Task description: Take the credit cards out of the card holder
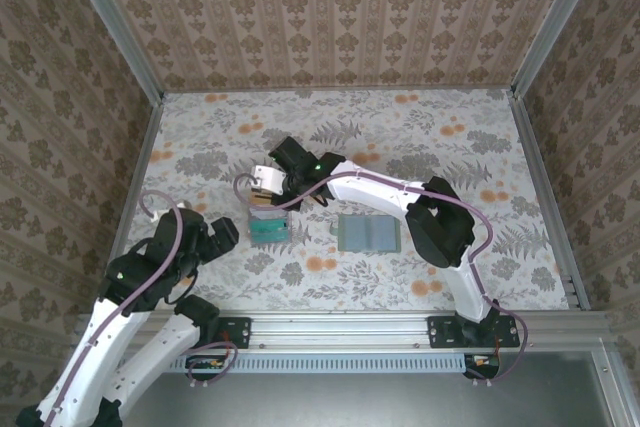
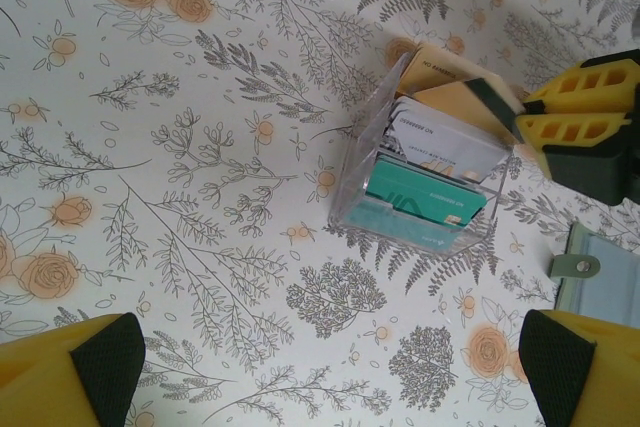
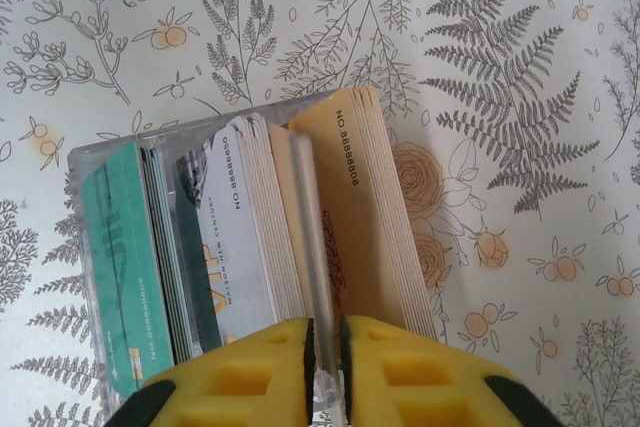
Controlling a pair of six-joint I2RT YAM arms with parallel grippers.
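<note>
The credit cards [image 3: 235, 227] stand on edge in a clear box [image 2: 350, 182]: teal [image 2: 425, 197], pale grey and beige [image 3: 365, 207] ones. My right gripper [image 3: 325, 325] hangs over the box's beige end. Its jaws are all but shut, with a thin pale card edge-on between the pads. From above, that gripper [image 1: 278, 187] sits just behind the box [image 1: 268, 230]. The card holder [image 1: 368, 234], a grey-green bifold, lies open and flat to the right of the box, and its edge [image 2: 605, 282] has a snap tab. My left gripper [image 2: 330, 362] hovers wide open and holds nothing.
The table [image 1: 450, 147] has a floral cover and is fenced by metal rails and patterned walls. The right arm [image 1: 440, 222] arches over the table just behind the card holder. The left arm [image 1: 160, 257] stays at the near left.
</note>
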